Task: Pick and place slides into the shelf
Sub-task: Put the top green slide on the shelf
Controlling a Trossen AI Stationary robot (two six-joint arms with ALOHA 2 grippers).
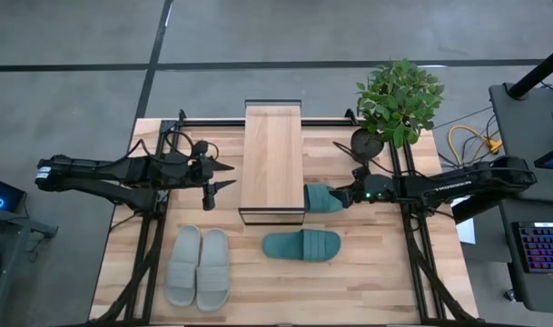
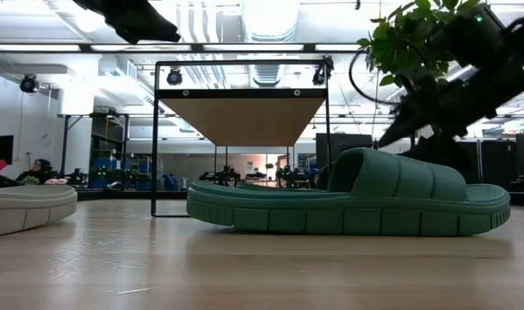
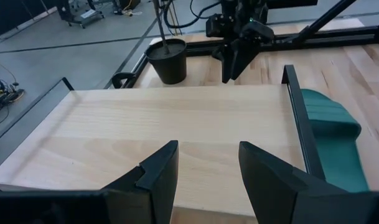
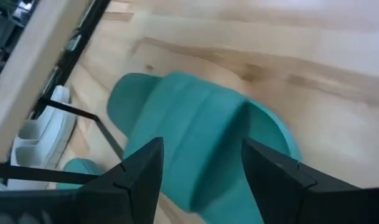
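The shelf [image 1: 272,163] stands in the middle of the table, its plank top also in the left wrist view [image 3: 177,130]. One teal slide [image 1: 321,198] lies on the table at the shelf's right near corner, its heel end at the wire frame [image 4: 195,137]. My right gripper [image 1: 345,195] is open at that slide's toe side, its fingers over the strap's two sides. The other teal slide [image 1: 301,244] lies nearer [image 2: 356,202]. The grey pair [image 1: 198,265] rests side by side at the near left. My left gripper [image 1: 223,177] is open, left of the shelf. My right gripper comes at the teal slide's strap [image 4: 201,143] slanting down from the table's right, with one open finger [image 4: 139,174] on each side. Whether the fingers touch the slide I cannot tell. The slide lies flat on the table.
A potted plant [image 1: 399,100] stands in its dark pot [image 1: 367,143] at the far right, just behind my right arm. Black frame rails [image 1: 412,245] run along both sides of the table. Bare wood lies between the grey pair and the near teal slide.
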